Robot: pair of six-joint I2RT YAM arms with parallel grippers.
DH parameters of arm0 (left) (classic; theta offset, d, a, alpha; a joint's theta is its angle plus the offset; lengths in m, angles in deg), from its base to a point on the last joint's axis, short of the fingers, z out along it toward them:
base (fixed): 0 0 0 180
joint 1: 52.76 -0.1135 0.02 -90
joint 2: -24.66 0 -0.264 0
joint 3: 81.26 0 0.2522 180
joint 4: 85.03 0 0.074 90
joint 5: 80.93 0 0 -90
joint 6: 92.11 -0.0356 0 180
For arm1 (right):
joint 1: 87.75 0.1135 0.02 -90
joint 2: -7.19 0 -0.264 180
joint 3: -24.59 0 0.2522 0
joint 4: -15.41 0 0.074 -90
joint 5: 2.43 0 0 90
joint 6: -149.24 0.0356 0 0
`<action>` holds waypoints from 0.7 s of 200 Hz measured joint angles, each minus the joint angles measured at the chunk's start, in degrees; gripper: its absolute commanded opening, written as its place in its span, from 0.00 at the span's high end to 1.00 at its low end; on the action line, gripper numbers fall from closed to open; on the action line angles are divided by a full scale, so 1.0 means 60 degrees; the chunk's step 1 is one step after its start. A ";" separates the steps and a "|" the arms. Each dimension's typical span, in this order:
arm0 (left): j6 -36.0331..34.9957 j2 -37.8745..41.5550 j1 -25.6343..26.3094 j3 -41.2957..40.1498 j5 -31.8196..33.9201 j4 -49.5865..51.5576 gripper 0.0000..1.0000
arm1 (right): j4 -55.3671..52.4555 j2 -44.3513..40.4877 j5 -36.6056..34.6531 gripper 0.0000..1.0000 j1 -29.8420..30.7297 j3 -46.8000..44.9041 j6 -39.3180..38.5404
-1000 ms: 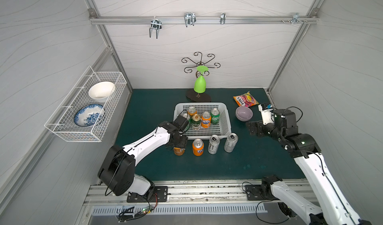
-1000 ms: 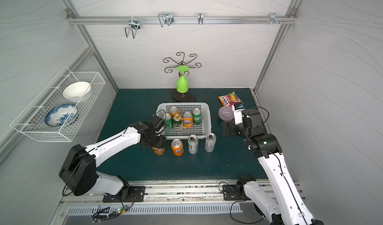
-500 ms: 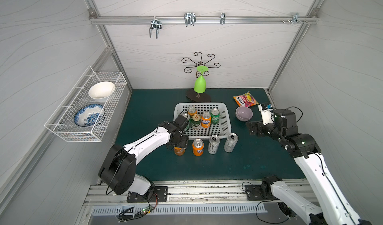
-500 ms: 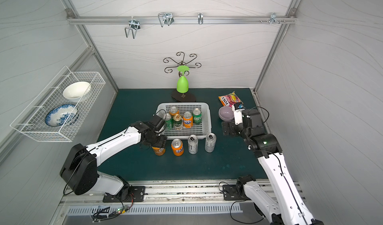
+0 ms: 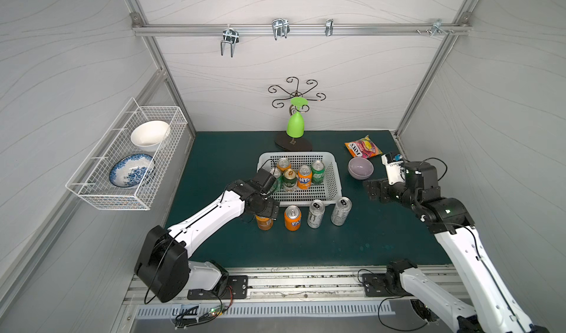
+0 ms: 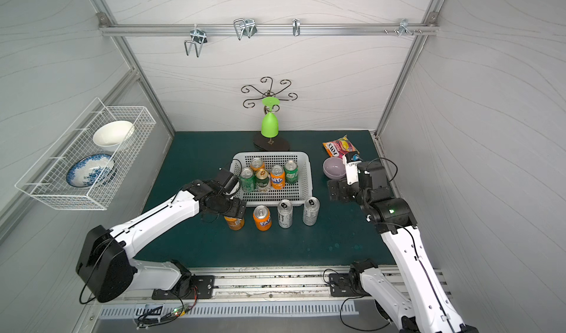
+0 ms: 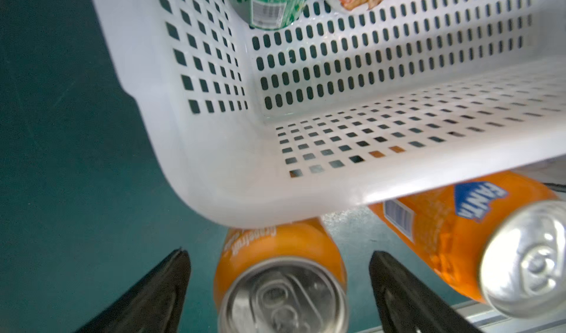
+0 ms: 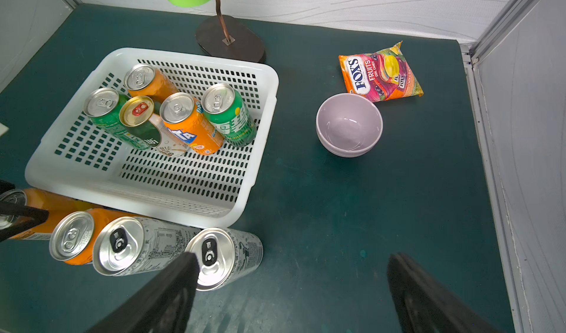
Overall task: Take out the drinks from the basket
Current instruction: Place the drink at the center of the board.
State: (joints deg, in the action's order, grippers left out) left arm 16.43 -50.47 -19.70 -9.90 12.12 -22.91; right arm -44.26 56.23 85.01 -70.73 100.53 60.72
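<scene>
Inside the white perforated plastic basket (image 8: 147,190) five upright metal drink cans (image 8: 183,123) remain, four more standing on the mat just before it. Left gripper (image 7: 278,273) straddles an orange can (image 7: 280,282) with jaws spread, untouching; right gripper (image 8: 291,285) gapes empty. Rigid, smooth, thin-walled cylinders probably suit mid-body gripping

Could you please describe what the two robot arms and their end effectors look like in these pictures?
Both arms, the left arm and the right arm, have glossy white link shells and black joint housings, with thin black cables looping along them. Each stands on a black base bolted to a metal rail. A small green light glows on the right arm. The left end effector and right end effector have black, tapered fingers.
</scene>
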 measured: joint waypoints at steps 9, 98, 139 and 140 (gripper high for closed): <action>-0.0069 0.0255 0.0000 0.0091 0.0029 0.0109 0.02 | 0.0000 0.0011 0.0015 0.01 0.0000 0.0000 0.0000; -0.0189 0.2922 -0.0517 0.0372 0.1155 0.0193 0.01 | -0.0004 0.0430 0.0084 0.01 0.0033 0.0000 0.0040; 0.0040 0.4335 -0.0816 -0.0080 0.1985 -0.0153 0.01 | -0.0007 0.1042 0.0433 0.01 0.0036 0.0120 0.0109; 0.0051 0.4386 -0.0831 -0.0109 0.2004 -0.0175 0.01 | -0.0004 0.1056 0.0448 0.01 0.0036 0.0127 0.0113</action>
State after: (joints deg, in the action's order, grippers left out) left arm 16.74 -24.16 -24.68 -10.56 24.14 -23.96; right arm -44.29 62.57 87.69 -70.51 101.29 61.40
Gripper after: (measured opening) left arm 0.986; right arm 0.991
